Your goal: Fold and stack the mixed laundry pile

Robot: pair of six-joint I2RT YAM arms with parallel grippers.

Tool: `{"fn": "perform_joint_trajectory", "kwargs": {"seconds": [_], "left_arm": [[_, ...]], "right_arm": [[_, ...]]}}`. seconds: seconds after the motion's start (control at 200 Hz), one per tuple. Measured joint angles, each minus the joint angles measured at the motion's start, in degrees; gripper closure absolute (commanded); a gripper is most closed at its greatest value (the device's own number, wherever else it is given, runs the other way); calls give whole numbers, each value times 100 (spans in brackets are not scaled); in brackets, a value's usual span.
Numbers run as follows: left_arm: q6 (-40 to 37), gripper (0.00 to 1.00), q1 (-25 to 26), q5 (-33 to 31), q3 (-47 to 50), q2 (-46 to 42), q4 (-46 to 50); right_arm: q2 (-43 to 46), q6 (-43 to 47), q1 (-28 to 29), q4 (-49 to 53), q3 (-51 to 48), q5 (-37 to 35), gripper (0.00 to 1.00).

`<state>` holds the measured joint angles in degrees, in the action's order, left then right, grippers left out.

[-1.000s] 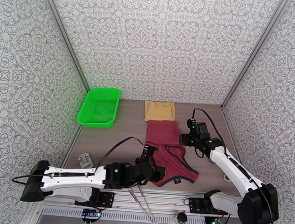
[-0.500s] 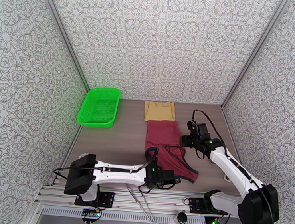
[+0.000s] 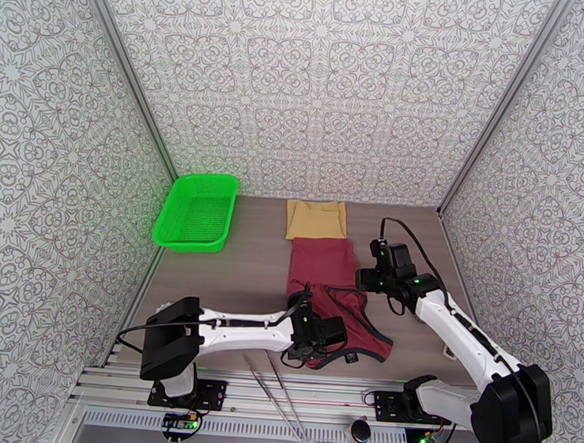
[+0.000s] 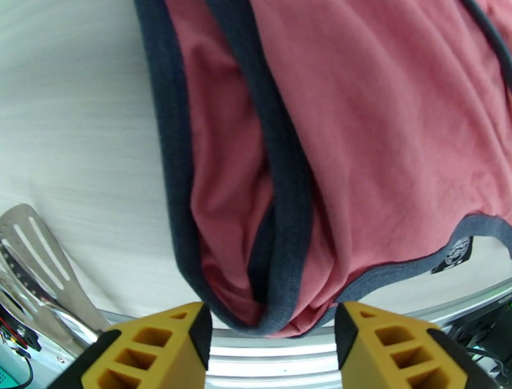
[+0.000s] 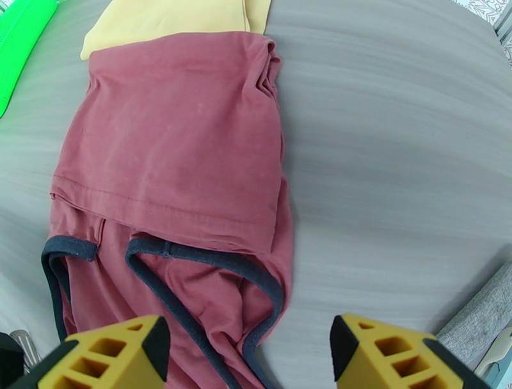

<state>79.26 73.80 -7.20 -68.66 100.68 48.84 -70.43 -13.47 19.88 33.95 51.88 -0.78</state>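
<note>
The maroon tank top (image 3: 324, 272) lay partly folded on the centre of the table (image 3: 241, 278), with its navy-trimmed straps towards the arm bases. Its far folded edge touched the near edge of the folded tan cloth (image 3: 316, 219). The green mesh basket (image 3: 196, 211) stood at the far left, well apart from both garments.

The left gripper (image 4: 272, 318) was at the near edge of the tank top. Its yellow fingers (image 4: 160, 345) stood partly apart, one on each side of a bunched fold of navy-trimmed strap. Whether the fingers pressed on that fold could not be told.

A small dark label (image 4: 457, 253) was attached at the navy trim beside that fold. It carried a pale round print, which was too small to read. No other writing was legible on either garment.

The right gripper (image 5: 246, 342) hung above the right side of the tank top. Its jaws stood wide apart and held nothing.

A slotted metal utensil (image 4: 35, 256) lay on the table left of the strap fold.
</note>
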Motion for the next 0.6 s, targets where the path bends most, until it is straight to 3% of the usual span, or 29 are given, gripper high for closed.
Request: {"fn": "perform_joint_trajectory", "kwargs": {"seconds": [0.235,0.51,0.6], "left_arm": [[31,44,116,168,142,0,31],[-94,62,2,295,168,289,-28],[-221,75,-114,271,142,424,-7]], "right_arm": [[-4,2,0,0,0,0,30],[-7,0,0,2,-15,0,30],[-17,0,0,2,-39,2,30]]}}
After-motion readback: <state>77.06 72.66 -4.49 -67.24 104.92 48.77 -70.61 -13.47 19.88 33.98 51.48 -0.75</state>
